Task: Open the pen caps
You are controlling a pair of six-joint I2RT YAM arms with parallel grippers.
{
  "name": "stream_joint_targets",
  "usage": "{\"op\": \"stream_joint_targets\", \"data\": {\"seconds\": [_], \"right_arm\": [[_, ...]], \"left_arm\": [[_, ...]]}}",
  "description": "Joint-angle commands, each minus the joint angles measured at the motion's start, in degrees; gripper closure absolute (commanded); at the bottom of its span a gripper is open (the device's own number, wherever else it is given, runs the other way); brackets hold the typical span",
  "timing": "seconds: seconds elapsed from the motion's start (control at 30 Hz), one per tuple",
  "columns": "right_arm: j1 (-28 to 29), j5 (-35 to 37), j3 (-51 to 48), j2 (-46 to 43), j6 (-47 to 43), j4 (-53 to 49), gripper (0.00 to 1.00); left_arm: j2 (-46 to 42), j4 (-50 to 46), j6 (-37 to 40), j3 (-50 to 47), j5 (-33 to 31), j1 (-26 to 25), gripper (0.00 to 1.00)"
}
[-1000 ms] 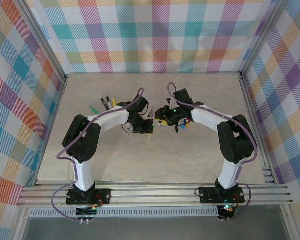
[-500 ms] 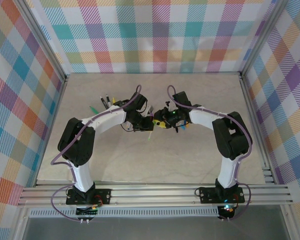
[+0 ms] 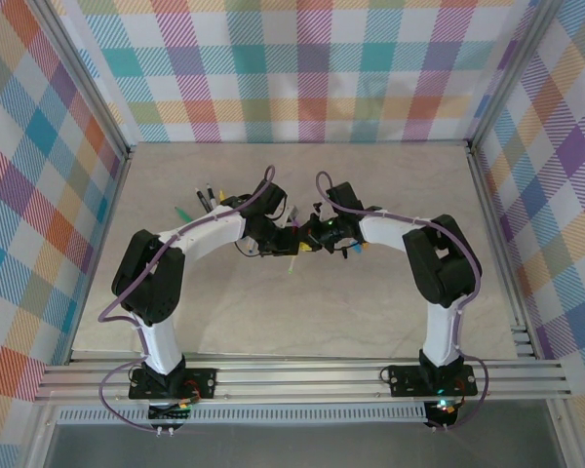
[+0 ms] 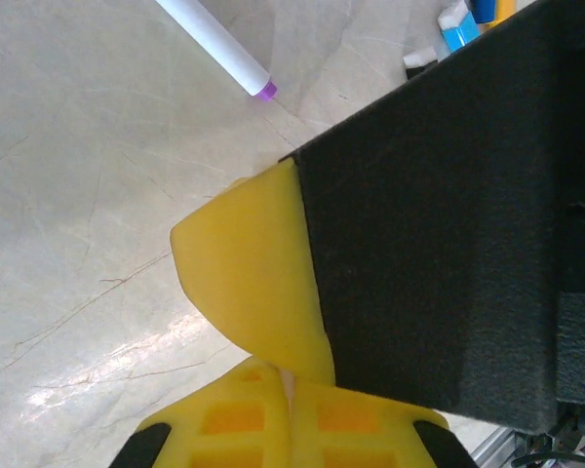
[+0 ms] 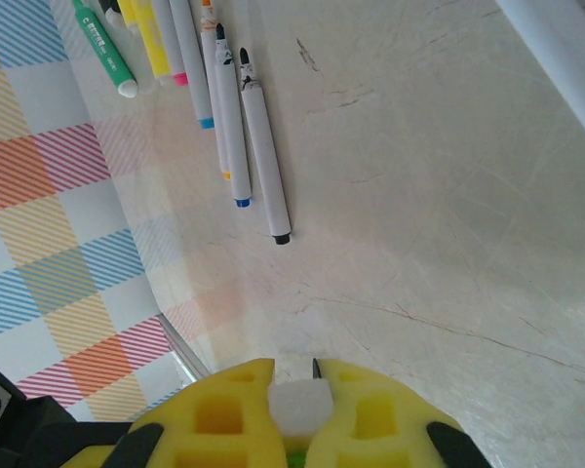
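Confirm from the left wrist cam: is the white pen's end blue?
No, the white pen lying on the table ends in a purple tip.

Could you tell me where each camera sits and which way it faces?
Top external: above, behind the arms, looking down at the table; left gripper and right gripper close together mid-table.
Left wrist: faces down past its yellow fingers at a purple-tipped pen.
Right wrist: looks leftward past fingers clamping a white piece, at the row of pens.
Shared: top and right wrist both show that row.
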Motion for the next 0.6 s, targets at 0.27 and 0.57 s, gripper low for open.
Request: {"op": "stream_joint_targets", "data": {"seconds": [0.27,0.57], "right_arm": [[0.76,-1.03,1.28,-0.88,1.58,2.74,1.00],[0.73,-0.55,2.34,-0.95,1.05,1.55,1.00]], "left_arm": [[-1.27,1.53,-0.59,-2.58,0.74,-0.69,0.79],[-0.53,1.95,-1.37,-2.65,2.54,-1.08,1.00]]}}
